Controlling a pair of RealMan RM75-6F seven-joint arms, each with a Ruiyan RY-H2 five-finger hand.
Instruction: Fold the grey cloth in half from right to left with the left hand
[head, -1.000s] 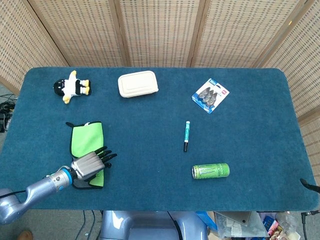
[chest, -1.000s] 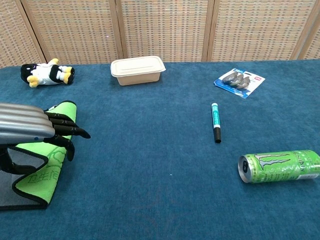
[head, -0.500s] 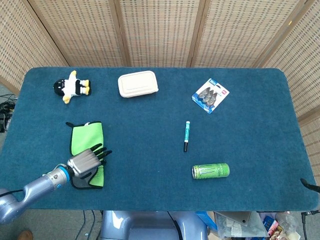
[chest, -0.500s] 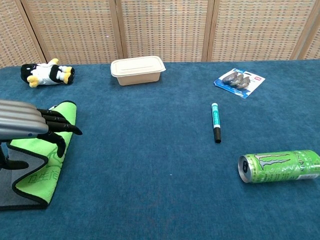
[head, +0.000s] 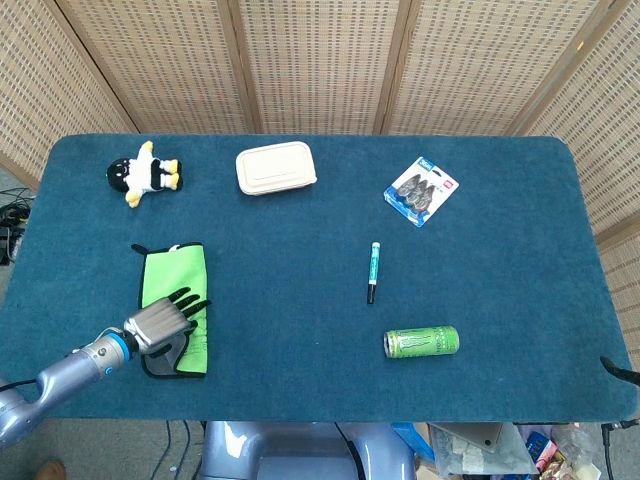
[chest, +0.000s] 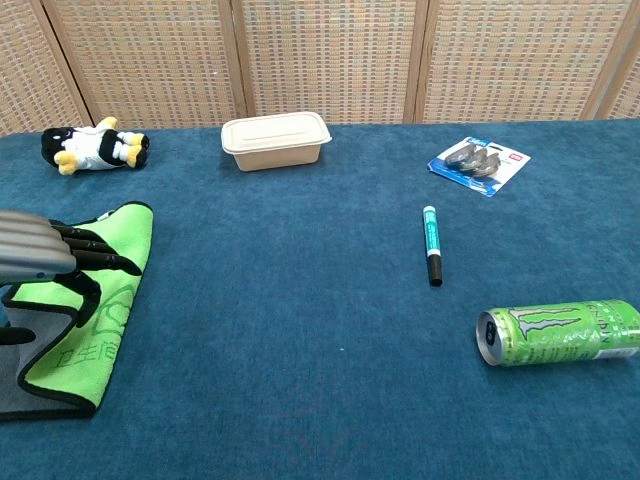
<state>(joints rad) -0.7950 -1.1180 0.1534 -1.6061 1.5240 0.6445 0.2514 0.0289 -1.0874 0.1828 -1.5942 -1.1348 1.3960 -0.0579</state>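
My left robot hand (head: 160, 324) has drawn back toward the near-left corner of the blue felt-covered bench (head: 300, 260) over the last second. A second ago it reached past the cloth's right edge; now its dark fingers (chest: 95, 262) lie spread over the cloth itself, and they seem to be drawing its top layer along. In the chest view the thumb side is cut off by the frame, so I cannot tell a grip from a light touch on the fabric beneath.

The grey cloth with its bright green inner face (head: 176, 300) lies flat near the left front of the bench, a narrow strip running away from me. Green shows on top, a dark binding runs round the edge, and a grey underside peeks out at the near corner (chest: 40, 395). Its outline has not shifted between the pictures, and to my eye it looks partly doubled over, right edge being carried to the left. I judge the fold still under way and my hand to be drawing the top layer to the left, though I cannot see the layers well enough to be sure.

My right robot hand shows at the right edge of the head view.

The black-and-white plush penguin (head: 144, 176), cream lidded food box (head: 276, 167), blister pack of grey pieces (head: 422, 190), teal marker pen (head: 374, 271) and green drinks can lying on its side (head: 421, 342) sit well apart from the cloth.
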